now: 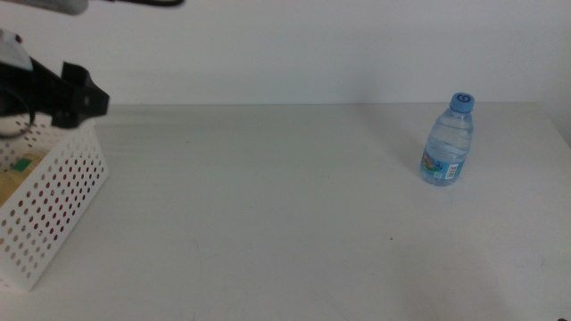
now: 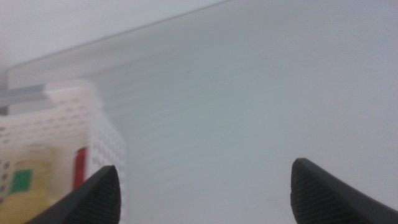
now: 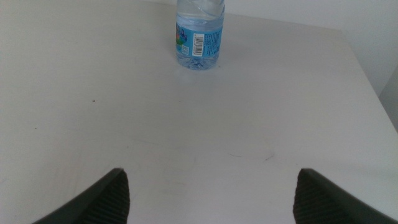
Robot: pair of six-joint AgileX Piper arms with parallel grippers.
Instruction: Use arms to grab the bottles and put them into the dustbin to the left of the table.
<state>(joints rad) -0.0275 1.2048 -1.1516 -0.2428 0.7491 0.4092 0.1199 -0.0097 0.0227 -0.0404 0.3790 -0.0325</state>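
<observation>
One upright water bottle (image 3: pixel 198 37) well ahead of the right end effector (image 3: pixel 208 196)

water bottle (image 3: pixel 199 38) label with barcode, its print too small to read

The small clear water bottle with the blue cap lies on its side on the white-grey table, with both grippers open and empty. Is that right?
Not quite. The small clear water bottle with the blue cap stands upright on the white-grey table, as the middle view shows. The rest holds: the left gripper, above the white perforated plastic basket, and the right gripper, facing the bottle, are both open and empty.
</observation>
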